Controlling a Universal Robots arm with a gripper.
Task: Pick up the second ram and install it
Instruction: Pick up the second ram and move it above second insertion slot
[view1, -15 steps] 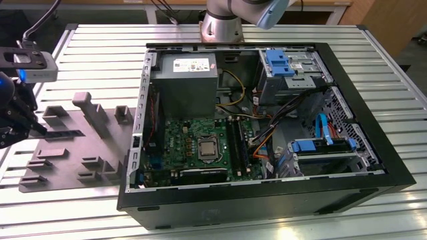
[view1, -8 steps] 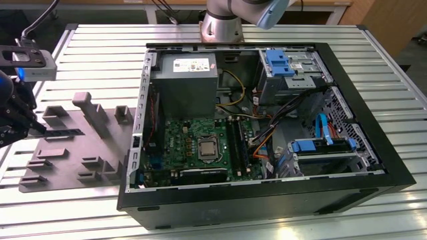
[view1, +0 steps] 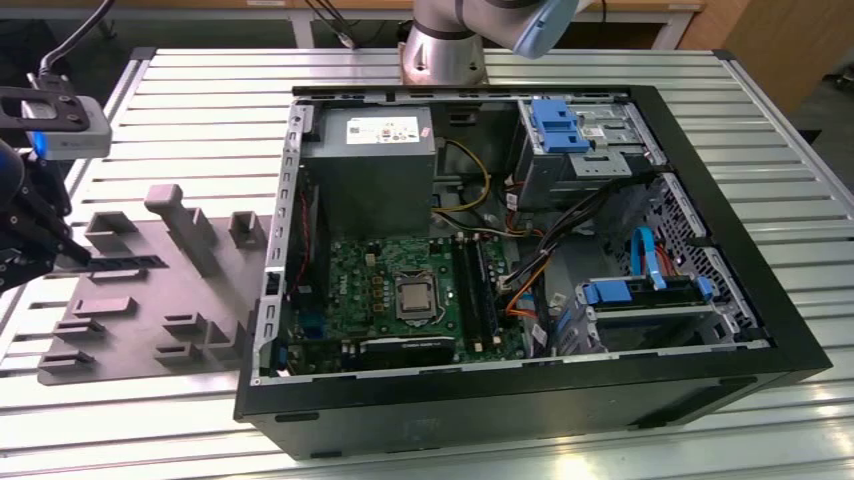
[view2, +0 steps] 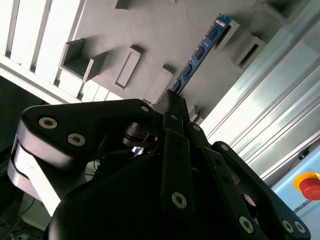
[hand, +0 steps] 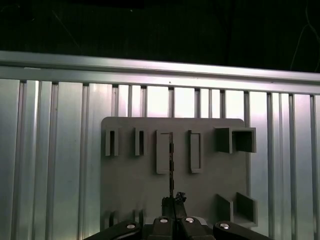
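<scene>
Under the gripper: grey moulded tray, count one, flat on the slatted metal desk. Gripper fingers are closed down on the near end of the second ram. One stick seen, blue-green with dark chips, standing on edge and running straight out ahead of the fingertips, low over the tray. It is lifted clear of the tray, not seated in it. In the first wrist view the stick runs just beside one narrow raised block. That block belongs to a row of four narrow ones, with two box-shaped blocks past the end of the row. In the exterior view the open computer case, count one, sits well apart from the gripper, toward the exterior view's right. The case side wall stands between the gripper and the green motherboard, count one, flat on the case floor. Inside the case, farther off: one grey power supply, two blue drive brackets and loose cables between them. Arm base is beyond the case. One red button shows beside the gripper body in the second wrist view.
</scene>
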